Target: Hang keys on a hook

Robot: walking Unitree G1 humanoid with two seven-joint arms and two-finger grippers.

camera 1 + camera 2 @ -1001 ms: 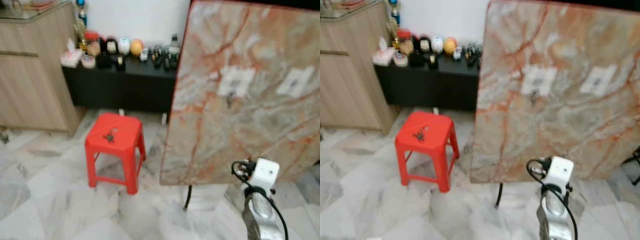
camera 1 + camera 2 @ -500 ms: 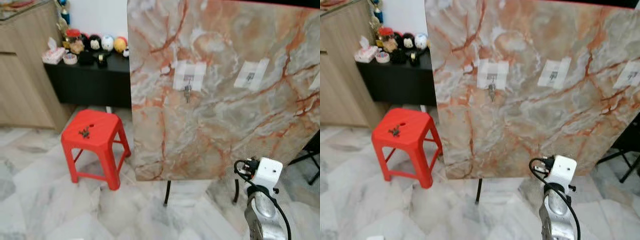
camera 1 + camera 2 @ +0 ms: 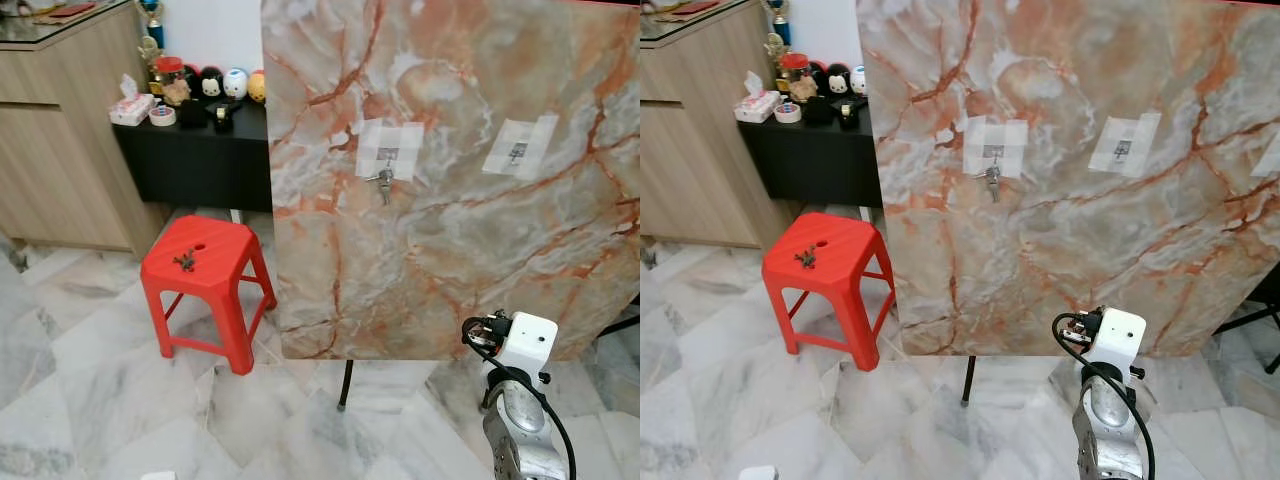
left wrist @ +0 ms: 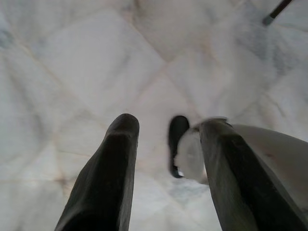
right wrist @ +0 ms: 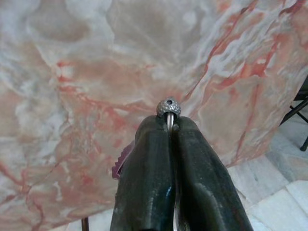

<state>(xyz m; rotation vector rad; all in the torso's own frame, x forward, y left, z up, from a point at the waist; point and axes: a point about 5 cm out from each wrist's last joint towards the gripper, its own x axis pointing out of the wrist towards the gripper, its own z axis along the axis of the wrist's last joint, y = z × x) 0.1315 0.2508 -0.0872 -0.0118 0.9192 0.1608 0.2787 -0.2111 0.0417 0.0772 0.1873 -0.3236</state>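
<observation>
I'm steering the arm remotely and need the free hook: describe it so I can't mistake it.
Find the big marble-patterned board standing on thin black legs right of the red stool. Taped white patches on its upper face each carry a small hook. The free hook is on the patch right of the left hook, which already has keys dangling.
</observation>
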